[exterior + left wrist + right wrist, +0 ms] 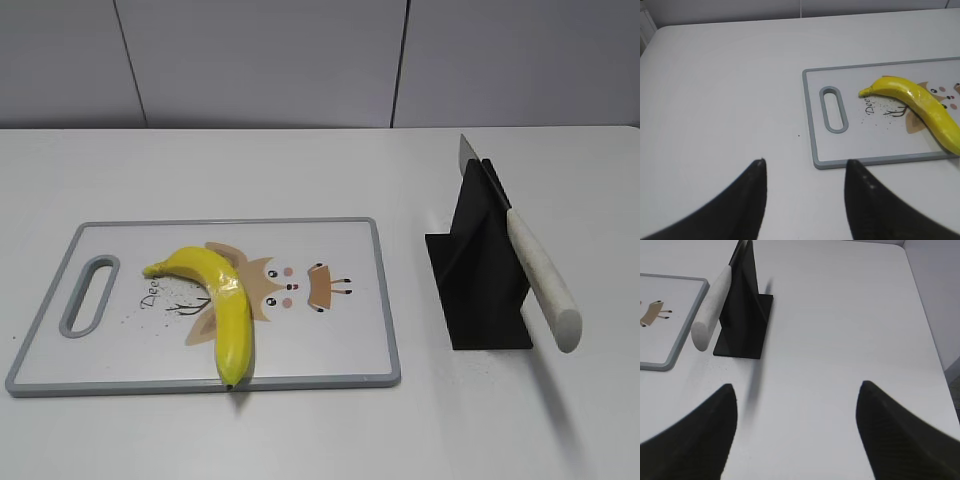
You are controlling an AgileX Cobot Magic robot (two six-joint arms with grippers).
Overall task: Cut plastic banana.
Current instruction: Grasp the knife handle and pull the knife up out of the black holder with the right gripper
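The plastic banana (220,305) is glossy yellow and curved, with a dark tip. It lies on a white cutting board (340,350) with a grey rim, at the board's left half. It also shows in the left wrist view (920,102). A knife with a white handle (540,280) rests tilted in a black stand (480,270) to the right of the board; it also shows in the right wrist view (712,307). My left gripper (805,162) is open and empty over bare table left of the board. My right gripper (796,385) is open and empty, in front of the stand. Neither gripper appears in the exterior view.
The cutting board (865,160) has a handle slot (834,109) at its left end and a deer drawing. The white table ends at a right edge (930,320). A grey panelled wall (320,60) stands behind the table.
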